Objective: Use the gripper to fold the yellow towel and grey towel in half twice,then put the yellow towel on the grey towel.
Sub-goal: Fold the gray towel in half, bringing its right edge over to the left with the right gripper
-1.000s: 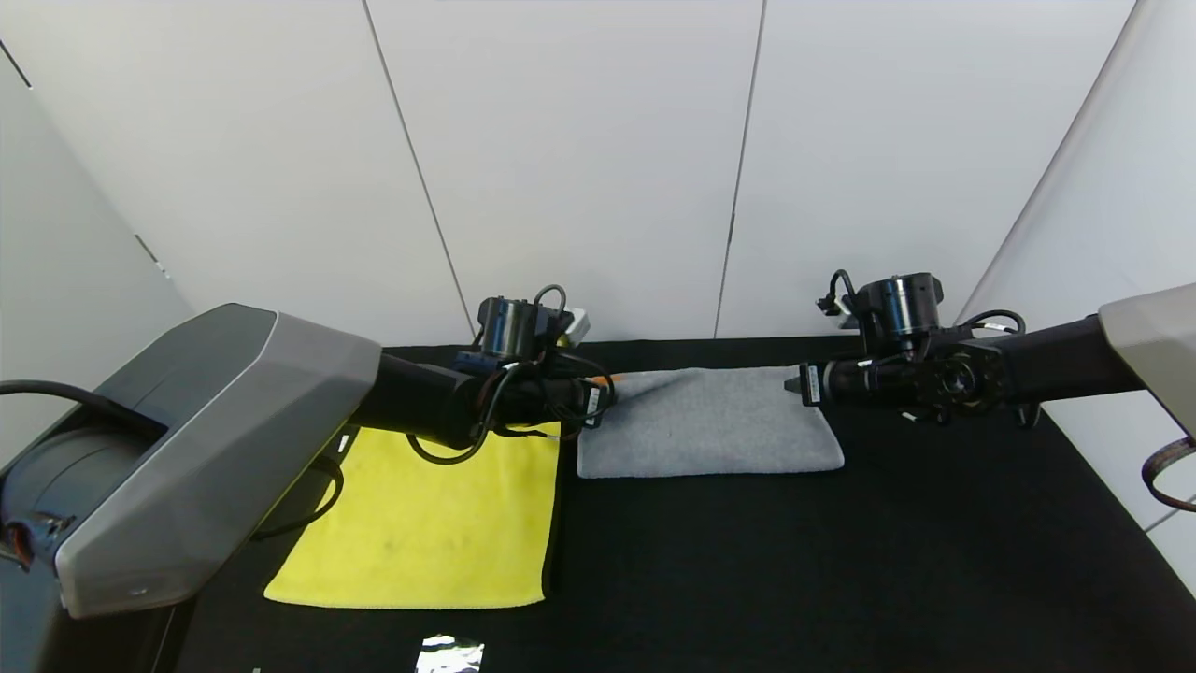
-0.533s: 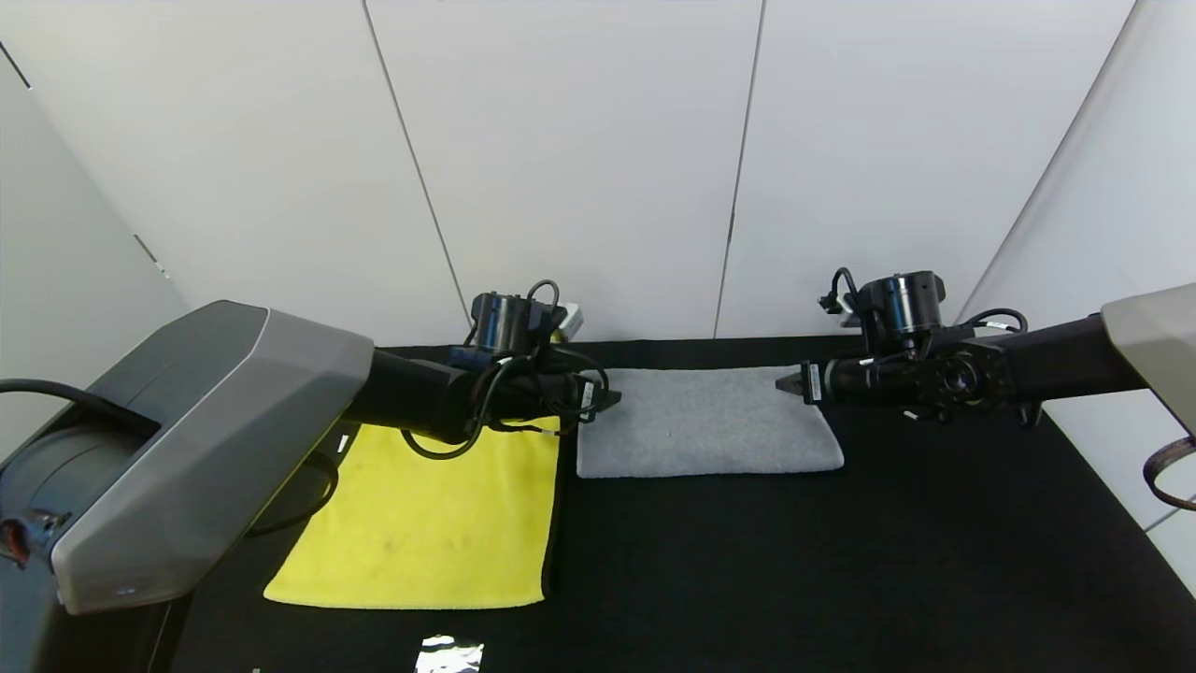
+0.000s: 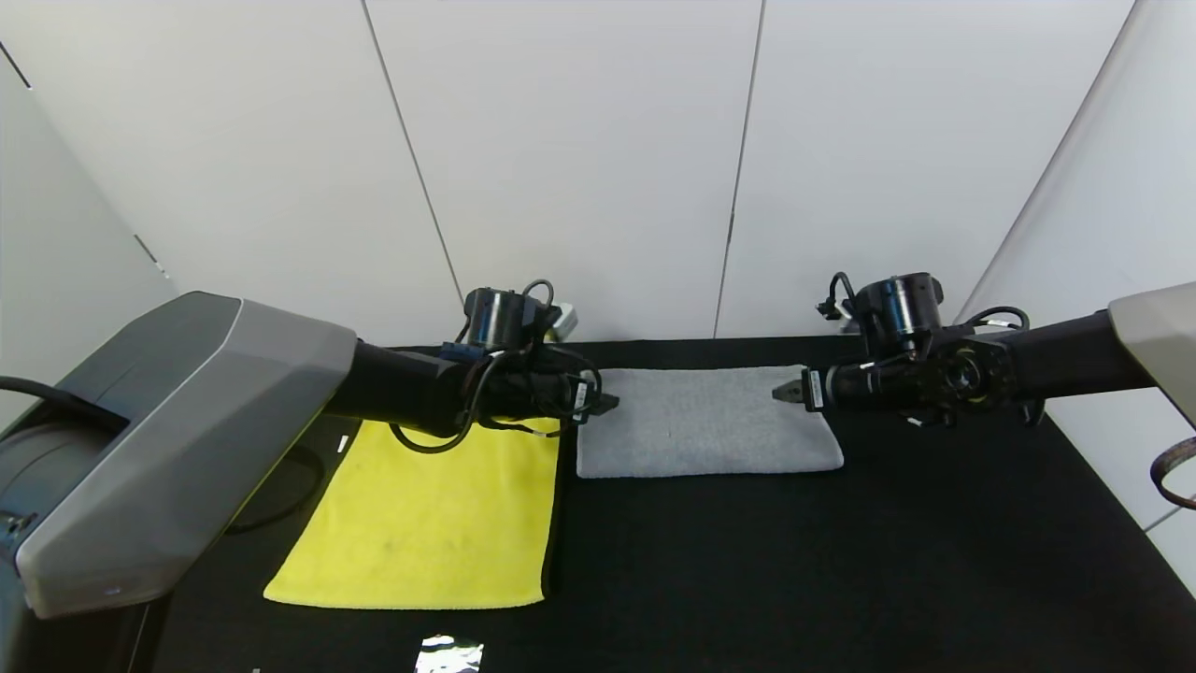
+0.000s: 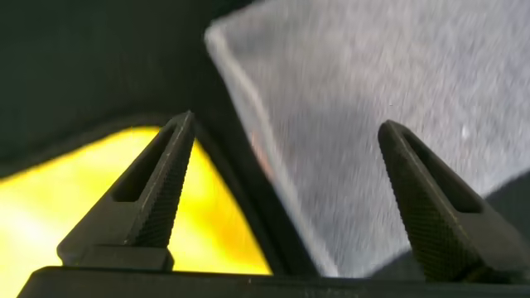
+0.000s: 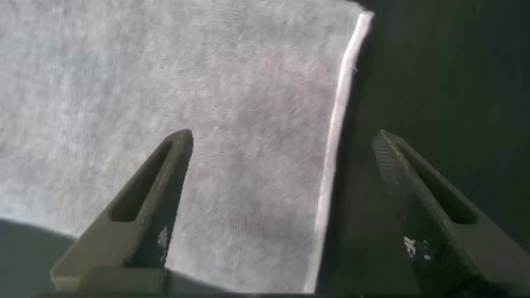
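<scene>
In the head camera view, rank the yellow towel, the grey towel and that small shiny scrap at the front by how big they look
1. yellow towel, partly hidden by the left arm
2. grey towel, lying farther from the camera, so its true size against the yellow is unsure
3. shiny scrap, clearly the smallest

Pretty even, bright light bouncing off the white panels (image 3: 579, 168), barely any hard shadows on the black table (image 3: 841, 561). Wall seams stay straight near the edges. Both wrist cams look soft, with the grey towel (image 4: 373, 108) especially smeary up close.
</scene>
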You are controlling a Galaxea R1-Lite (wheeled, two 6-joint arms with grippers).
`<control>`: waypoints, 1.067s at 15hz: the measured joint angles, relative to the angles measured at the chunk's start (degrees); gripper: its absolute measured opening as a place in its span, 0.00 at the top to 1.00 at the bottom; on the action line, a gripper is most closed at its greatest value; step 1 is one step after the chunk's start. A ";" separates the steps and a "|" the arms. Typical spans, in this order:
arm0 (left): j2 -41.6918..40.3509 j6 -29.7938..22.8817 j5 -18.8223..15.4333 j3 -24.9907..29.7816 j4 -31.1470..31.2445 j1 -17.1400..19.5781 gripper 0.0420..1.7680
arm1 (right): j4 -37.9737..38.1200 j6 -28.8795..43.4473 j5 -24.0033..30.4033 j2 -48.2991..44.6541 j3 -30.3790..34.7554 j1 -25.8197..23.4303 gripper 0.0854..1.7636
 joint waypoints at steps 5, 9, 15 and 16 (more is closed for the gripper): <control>-3.34 0.02 0.00 0.82 6.47 0.37 0.07 | 4.52 1.76 0.06 -2.47 -0.63 0.44 0.08; -5.61 0.02 0.01 0.30 13.46 0.37 0.06 | 9.87 3.51 -0.22 -3.94 -1.73 0.88 0.06; -7.67 0.10 1.07 -0.72 18.49 0.69 0.04 | 20.57 6.83 -4.18 -4.49 -5.07 2.57 0.05; -7.91 0.13 1.49 -0.94 19.94 0.80 0.04 | 22.10 7.34 -4.75 -4.46 -5.90 2.90 0.04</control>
